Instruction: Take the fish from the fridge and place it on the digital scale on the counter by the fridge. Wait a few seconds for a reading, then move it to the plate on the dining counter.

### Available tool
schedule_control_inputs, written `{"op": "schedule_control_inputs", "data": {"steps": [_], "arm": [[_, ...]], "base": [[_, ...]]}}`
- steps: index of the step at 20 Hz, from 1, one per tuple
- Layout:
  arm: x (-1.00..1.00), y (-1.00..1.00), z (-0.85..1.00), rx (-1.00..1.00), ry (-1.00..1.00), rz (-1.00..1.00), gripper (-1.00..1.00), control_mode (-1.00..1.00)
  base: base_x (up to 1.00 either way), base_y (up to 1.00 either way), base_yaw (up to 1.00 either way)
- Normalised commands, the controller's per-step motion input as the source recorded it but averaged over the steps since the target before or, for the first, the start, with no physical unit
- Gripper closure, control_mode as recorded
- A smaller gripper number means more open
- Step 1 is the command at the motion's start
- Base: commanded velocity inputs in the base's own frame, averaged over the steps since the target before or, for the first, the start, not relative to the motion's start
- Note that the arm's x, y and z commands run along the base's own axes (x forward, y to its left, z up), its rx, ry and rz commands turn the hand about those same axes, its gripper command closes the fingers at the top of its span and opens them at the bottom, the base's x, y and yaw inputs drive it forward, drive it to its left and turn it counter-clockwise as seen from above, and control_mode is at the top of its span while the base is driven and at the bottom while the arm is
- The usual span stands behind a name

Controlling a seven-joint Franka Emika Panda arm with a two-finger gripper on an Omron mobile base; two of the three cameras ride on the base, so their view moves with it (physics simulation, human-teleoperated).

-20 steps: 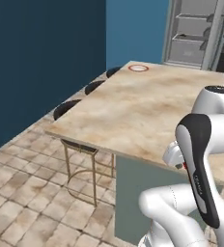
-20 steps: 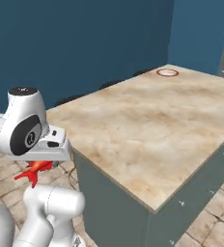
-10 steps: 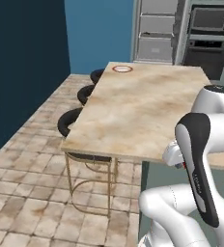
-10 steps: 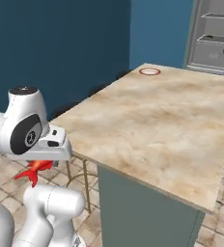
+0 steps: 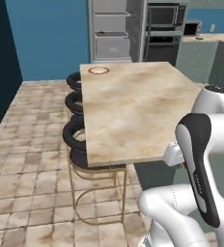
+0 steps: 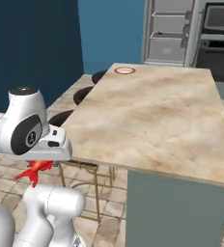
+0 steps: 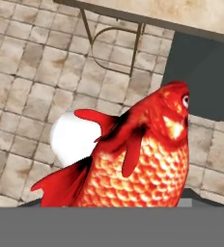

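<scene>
Tiled floor lies beneath the claw (image 6: 36, 164), which pinches the fish (image 7: 138, 159) low beside the dining counter (image 6: 152, 111), judged carried tucked in for transit. Fish: glossy red-orange scales, pointed fins. Counter: flat beige marbled slab. At its far end sits the plate (image 6: 125, 71), round, white, red-brown rimmed. Beyond it stands the fridge (image 6: 169, 31), grey, shelved.

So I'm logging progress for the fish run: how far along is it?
Done: the fish is out of the fridge. In hand: it sits in the gripper, low beside the dining counter. Whether the scale step happened can't be told from here. Left: set the fish on the plate at the counter's far corner, which holds nothing yet.
</scene>
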Motion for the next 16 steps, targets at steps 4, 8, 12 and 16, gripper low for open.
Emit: {"op": "schedule_control_inputs", "data": {"steps": [4, 8, 12, 16], "arm": [[0.0, 0.0, 0.0, 0.0, 0.0, 0.0, 1.0, 1.0], [0.0, 0.0, 0.0, 0.0, 0.0, 0.0, 1.0, 1.0], [0.0, 0.0, 0.0, 0.0, 0.0, 0.0, 1.0, 1.0], [0.0, 0.0, 0.0, 0.0, 0.0, 0.0, 1.0, 1.0]], "base": [[0.09, 1.0, -0.52], [0.09, 1.0, -0.51], [0.06, 1.0, -0.51], [0.01, 1.0, -0.5]]}}
